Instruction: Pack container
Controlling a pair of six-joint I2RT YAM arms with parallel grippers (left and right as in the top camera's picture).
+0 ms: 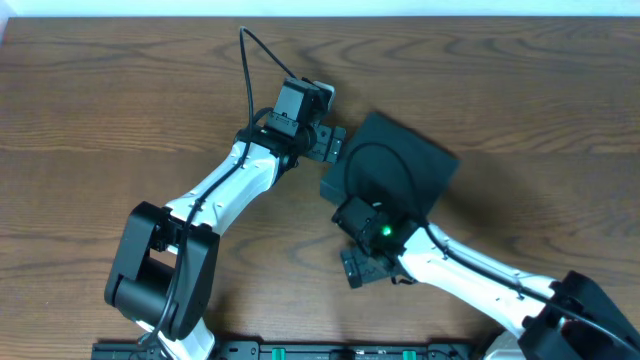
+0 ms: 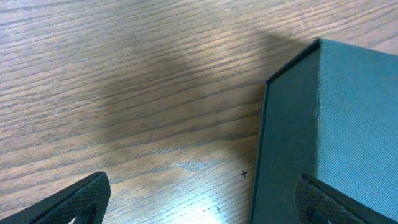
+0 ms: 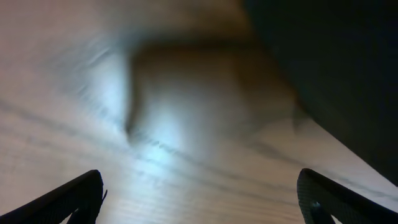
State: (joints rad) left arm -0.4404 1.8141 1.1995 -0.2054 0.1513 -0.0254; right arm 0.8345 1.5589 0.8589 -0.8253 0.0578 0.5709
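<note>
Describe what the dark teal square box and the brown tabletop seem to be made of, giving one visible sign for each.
The dark teal square box looks like rigid cardboard with a matte, finely textured covering: crisp edges, no glare. The brown tabletop shows wood grain with slight sheen; real wood or laminate, unclear.

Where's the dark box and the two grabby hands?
container [image 1: 400, 160], overhead view, its top face.
left gripper [image 2: 204, 180], left wrist view, between its fingertips.
right gripper [image 3: 200, 174], right wrist view, between its fingertips.

Under the container [image 1: 405, 160]: table [image 1: 120, 80]. Just beside the container's left far side: left gripper [image 1: 332, 143]. At the container's near side: right gripper [image 1: 355, 212].
</note>
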